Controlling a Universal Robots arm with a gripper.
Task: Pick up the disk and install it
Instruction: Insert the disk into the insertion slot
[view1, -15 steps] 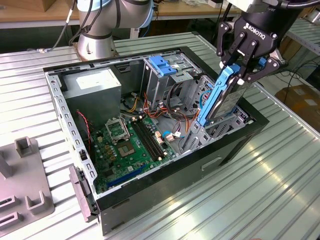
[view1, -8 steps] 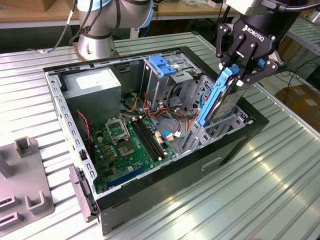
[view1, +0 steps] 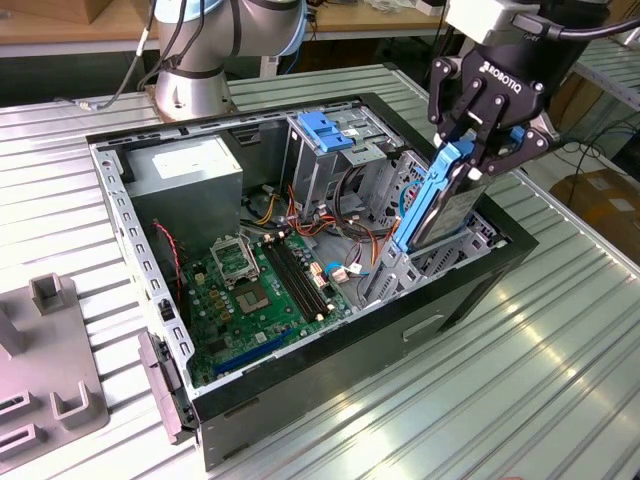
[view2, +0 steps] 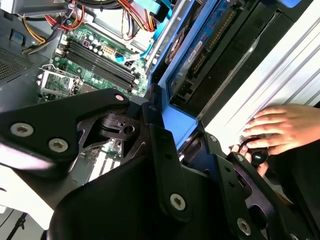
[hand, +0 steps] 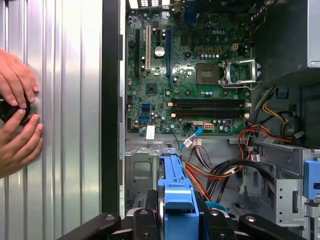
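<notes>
1. Gripper (view1: 485, 148): black two-finger unit, upper right of the exterior view. I read it as closed down on the blue carrier frame of the disk, one finger on each side. It also appears in both wrist views (hand: 177, 224) (view2: 182, 136).
2. Disk (view1: 447, 210): hard drive in a blue frame, held on edge and tilted, with its upper end between the fingers. Its lower end reaches down into the drive bay at the case's end nearest the exterior view's right. I cannot tell whether it is seated. The blue frame (hand: 177, 197) and the drive's circuit-board side (view2: 202, 52) show in the wrist views.
3. Computer case (view1: 300, 405): black tower lying on its side with the side panel off, centre of the exterior view.
4. Motherboard (view1: 250, 290): green, on the case floor, with an empty processor socket and dark memory slots.
5. Power supply (view1: 185, 170): grey metal box in the case's upper left corner.
6. Blue latch (view1: 325, 130): on top of the metal drive cage, upper centre.
7. Cables (view1: 355, 245): red, yellow, orange and black, lying between the cage and the motherboard.
8. Table (view1: 520, 380): ribbed metal, under the case.
9. Person's hands (hand: 17, 115) (view2: 277, 127): resting on the table beside the case, around a small dark round object.
10. Grey fixture (view1: 50, 370): lower left, apart from the case.
</notes>
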